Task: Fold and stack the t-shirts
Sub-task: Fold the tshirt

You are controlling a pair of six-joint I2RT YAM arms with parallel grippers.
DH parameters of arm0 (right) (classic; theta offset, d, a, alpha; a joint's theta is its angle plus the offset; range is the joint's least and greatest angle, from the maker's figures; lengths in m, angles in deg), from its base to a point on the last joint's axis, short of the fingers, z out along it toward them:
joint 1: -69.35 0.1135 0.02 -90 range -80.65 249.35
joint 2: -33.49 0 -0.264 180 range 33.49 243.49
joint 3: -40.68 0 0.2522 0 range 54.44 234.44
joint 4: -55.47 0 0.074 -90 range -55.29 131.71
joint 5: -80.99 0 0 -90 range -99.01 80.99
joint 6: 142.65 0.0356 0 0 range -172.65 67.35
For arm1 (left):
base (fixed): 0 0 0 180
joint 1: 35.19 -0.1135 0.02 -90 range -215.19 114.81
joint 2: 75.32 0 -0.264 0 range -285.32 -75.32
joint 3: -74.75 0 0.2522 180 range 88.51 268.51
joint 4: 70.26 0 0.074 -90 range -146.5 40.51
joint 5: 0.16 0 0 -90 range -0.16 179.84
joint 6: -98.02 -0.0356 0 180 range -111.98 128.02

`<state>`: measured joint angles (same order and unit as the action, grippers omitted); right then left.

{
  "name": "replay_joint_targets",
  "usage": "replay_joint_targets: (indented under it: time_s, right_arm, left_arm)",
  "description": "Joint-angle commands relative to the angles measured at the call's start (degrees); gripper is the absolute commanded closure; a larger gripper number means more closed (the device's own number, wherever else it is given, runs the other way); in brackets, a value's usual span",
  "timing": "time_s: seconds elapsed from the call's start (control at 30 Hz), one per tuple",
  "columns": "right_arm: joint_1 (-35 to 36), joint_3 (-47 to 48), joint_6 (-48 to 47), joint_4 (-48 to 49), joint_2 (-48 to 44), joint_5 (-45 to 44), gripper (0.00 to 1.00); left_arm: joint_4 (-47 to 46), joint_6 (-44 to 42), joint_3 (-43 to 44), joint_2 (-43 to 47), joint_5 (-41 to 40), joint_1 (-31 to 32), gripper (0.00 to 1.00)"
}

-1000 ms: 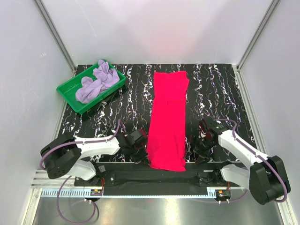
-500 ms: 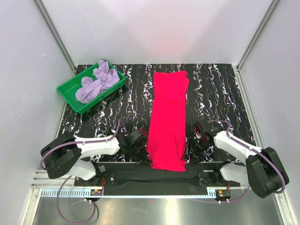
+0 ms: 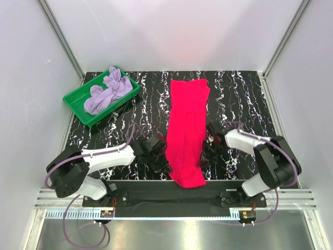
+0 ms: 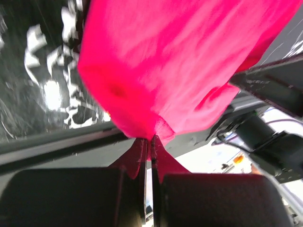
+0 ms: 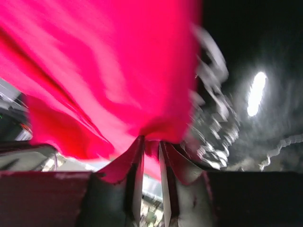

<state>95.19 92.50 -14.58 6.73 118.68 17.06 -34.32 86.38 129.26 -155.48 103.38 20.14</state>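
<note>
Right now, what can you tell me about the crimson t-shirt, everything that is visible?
The crimson t-shirt is plain, soft cloth, folded into a long narrow strip running from far to near on the black marbled table. Its far part lies flat; its near end is bunched and narrower. The left gripper pinches a near edge, and the right gripper is closing at the right edge.

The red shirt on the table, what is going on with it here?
Two robot arms are working on the bright crimson cloth t-shirt, which lies as a long strip on the black marbled table. The left gripper is pinched shut on its near left edge, and the right gripper is closing at the right edge. The near end is bunched up. The pale lavender cloth t-shirt lies crumpled in the green plastic tray, untouched.
</note>
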Motion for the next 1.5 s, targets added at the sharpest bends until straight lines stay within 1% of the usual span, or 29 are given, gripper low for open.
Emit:
replay_joint_targets:
  time_s: [0.0,0.1,0.2,0.3,0.33,0.37,0.4,0.43,0.47,0.5,0.53,0.6,0.67,0.73,0.77,0.83,0.87,0.97,1.0,1.03,1.13,1.33,1.47]
  right_arm:
    - [0.1,7.6,-3.4,1.8,3.2,-5.1,0.75]
    - [-0.5,15.2,-5.5,-0.5,7.3,-8.3,0.75]
    - [-2.6,19.6,-7.2,-2.3,11.7,-8.8,0.72]
    - [-3.5,21.5,-9.3,-5.4,14.1,-7.9,0.54]
    - [-3.5,21.1,-9.9,-6.3,13.3,-7.2,0.46]
    - [-3.5,20.3,-10.2,-6.8,12.3,-6.6,0.41]
    - [-3.5,18.3,-10.2,-7.0,10.9,-6.1,0.38]
    - [-3.5,17.1,-10.2,-7.4,7.3,-5.8,0.35]
    - [-3.5,16.1,-9.8,-8.5,5.3,-5.6,0.30]
    - [-3.5,14.0,-9.5,-9.0,3.3,-4.8,0.28]
    - [-3.4,12.7,-9.2,-9.4,-1.0,-4.2,0.26]
    - [-3.3,9.6,-7.1,-9.3,-4.7,-0.6,0.26]
    - [-2.4,4.4,-4.5,-7.7,-8.3,4.2,0.27]
    - [-0.2,-0.5,-2.0,-5.9,-11.6,6.1,0.28]
    - [1.9,-2.0,1.1,-3.7,-12.7,7.1,0.29]
    - [4.2,-5.6,5.5,-1.1,-14.6,8.1,0.33]
    - [6.7,-6.7,6.8,1.8,-14.9,8.7,0.34]
    - [9.8,-9.4,10.5,5.6,-14.8,8.0,0.40]
    - [10.4,-10.7,11.1,6.3,-14.7,7.9,0.42]
    - [10.5,-11.3,12.4,6.9,-15.0,7.7,0.47]
    - [10.6,-13.7,15.1,9.4,-17.1,7.2,0.51]
    - [10.9,-19.4,20.1,20.0,-15.2,8.8,0.52]
    - [11.8,-19.9,20.9,20.9,-14.1,8.4,0.52]
  left_arm:
    - [-0.9,-2.7,1.7,-2.0,-1.3,-2.9,1.00]
    - [-1.0,-5.1,3.5,-4.7,-1.6,-5.8,1.00]
    - [0.8,-7.6,5.7,-7.6,-1.5,-8.5,1.00]
    - [1.6,-8.7,6.5,-8.6,-0.9,-9.4,1.00]
    - [1.6,-8.8,6.1,-8.3,-1.0,-9.4,1.00]
    - [1.3,-8.8,6.1,-8.2,-1.0,-9.4,1.00]
    - [0.9,-8.6,5.2,-8.2,-0.4,-9.4,1.00]
    - [0.3,-8.4,4.7,-8.0,0.0,-9.3,1.00]
    - [0.1,-8.1,4.3,-7.8,0.1,-9.4,1.00]
    - [-0.3,-7.9,4.0,-7.6,0.3,-9.4,1.00]
    - [-0.7,-7.7,3.5,-7.4,0.3,-9.4,1.00]
    - [-0.9,-7.5,3.2,-7.5,0.5,-9.4,1.00]
    - [-1.0,-7.6,3.4,-7.6,0.9,-9.4,1.00]
    - [-0.6,-8.0,3.6,-7.7,0.9,-9.4,1.00]
    - [-0.4,-8.1,3.9,-7.8,0.8,-9.3,1.00]
    - [-0.2,-8.3,3.9,-8.0,1.0,-9.4,1.00]
    - [-0.3,-8.3,3.9,-8.1,1.1,-9.4,1.00]
    - [-0.2,-8.3,3.9,-8.3,1.5,-9.4,1.00]
    - [-0.1,-8.4,3.9,-8.3,1.6,-9.4,1.00]
    - [-0.1,-8.4,3.9,-8.3,1.5,-9.4,1.00]
    - [0.2,-8.6,4.2,-8.1,1.3,-9.4,1.00]
    - [0.5,-8.4,3.4,-7.4,1.1,-9.4,1.00]
    - [0.2,-8.1,2.6,-6.7,1.3,-9.4,1.00]
